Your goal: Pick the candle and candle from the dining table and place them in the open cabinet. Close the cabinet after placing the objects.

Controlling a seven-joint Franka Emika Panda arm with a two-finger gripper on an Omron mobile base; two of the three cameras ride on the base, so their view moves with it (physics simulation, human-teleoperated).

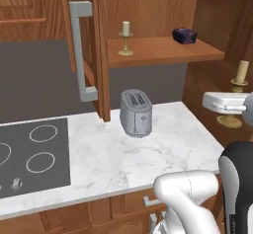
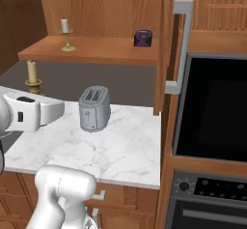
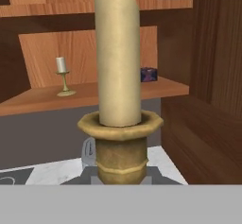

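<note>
the tool [image 1: 236,108] is pinched on the brass stem of the thick cream candle [image 3: 117,62], which stands upright out of it, in the air off the bench [image 1: 148,154] edge. the other candle [image 1: 125,39] stands on the cabinet shelf [image 1: 163,50].

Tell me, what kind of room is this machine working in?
Most likely a kitchen, though a computer-rendered one. A silver toaster stands on a marble counter beside a black hob, a built-in oven shows to the side, and wooden cabinets hang above.
</note>
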